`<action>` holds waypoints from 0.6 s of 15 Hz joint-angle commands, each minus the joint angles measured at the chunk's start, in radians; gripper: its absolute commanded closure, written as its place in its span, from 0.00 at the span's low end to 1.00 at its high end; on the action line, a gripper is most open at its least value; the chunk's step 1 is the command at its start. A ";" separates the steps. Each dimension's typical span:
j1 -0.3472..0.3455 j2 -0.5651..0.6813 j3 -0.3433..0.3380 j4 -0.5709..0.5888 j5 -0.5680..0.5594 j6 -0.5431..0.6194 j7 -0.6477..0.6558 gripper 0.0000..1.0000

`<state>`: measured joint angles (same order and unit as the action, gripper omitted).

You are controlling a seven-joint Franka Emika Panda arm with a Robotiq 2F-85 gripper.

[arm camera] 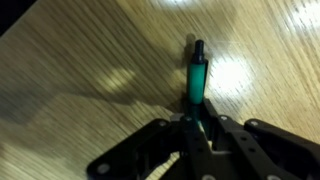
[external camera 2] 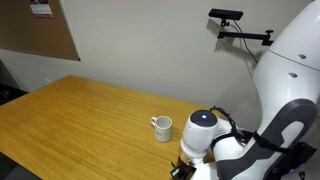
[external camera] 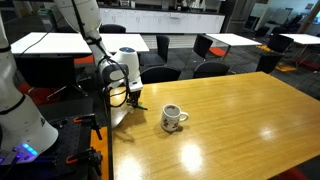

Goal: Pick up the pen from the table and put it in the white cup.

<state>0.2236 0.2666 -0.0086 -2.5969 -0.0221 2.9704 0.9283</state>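
Observation:
In the wrist view the green pen (arm camera: 195,78) lies on the wooden table (arm camera: 90,70), its dark tip pointing away and its near end pinched between the black fingers of my gripper (arm camera: 196,128), which is shut on it. The gripper (external camera: 135,99) stands low over the table's far-left corner in an exterior view. The white cup (external camera: 172,117) stands upright a short way to its right, handle turned away from the gripper. From the opposite side, the cup (external camera 2: 162,127) sits just left of the wrist (external camera 2: 203,133); the fingers show below the wrist there.
The table's edge (external camera: 108,130) runs close beside the gripper, with the robot base (external camera: 25,110) beyond it. White-topped tables (external camera: 60,42) and black chairs (external camera: 210,68) stand behind. A camera on a stand (external camera 2: 226,16) hangs above the wall side.

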 commanded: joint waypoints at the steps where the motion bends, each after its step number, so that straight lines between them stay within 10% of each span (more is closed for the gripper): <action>1: 0.016 -0.035 0.003 0.006 0.041 -0.042 -0.028 0.97; 9: -0.005 -0.189 0.021 0.003 0.019 -0.207 -0.086 0.97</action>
<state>0.2285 0.1682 0.0245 -2.5884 0.0261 2.8584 0.8589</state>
